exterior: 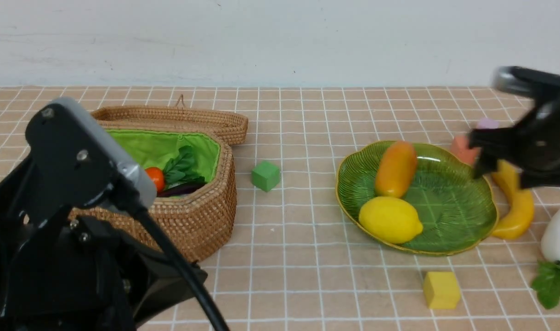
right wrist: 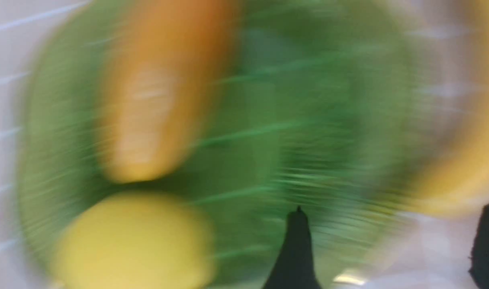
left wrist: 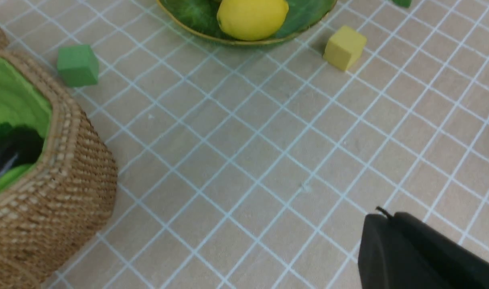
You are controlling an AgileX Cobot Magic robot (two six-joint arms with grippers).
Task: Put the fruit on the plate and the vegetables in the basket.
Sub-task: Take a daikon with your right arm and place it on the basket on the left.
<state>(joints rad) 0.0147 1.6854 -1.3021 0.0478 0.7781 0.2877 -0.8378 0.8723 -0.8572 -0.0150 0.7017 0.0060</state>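
Fingers (right wrist: 294, 257) of the right gripper (right wrist: 390, 245) are spread wide with nothing held, the arm being extended over the long curved yellow toy banana (exterior: 518, 211), which is laid on the tiled table (exterior: 307, 257) just beside the leaf-shaped green glass plate (exterior: 463, 211). A glossy yellow lemon (exterior: 390, 219) and an orange-yellow mango (exterior: 396, 168) are carried on that plate, and the left gripper (left wrist: 421, 257) is closed beside the brown woven wicker basket (exterior: 206, 216).

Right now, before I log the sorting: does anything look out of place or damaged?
The banana lies on the table beside the plate's right rim, not on it, and the white radish sits on the table far from the basket. Nothing looks spilled or damaged.
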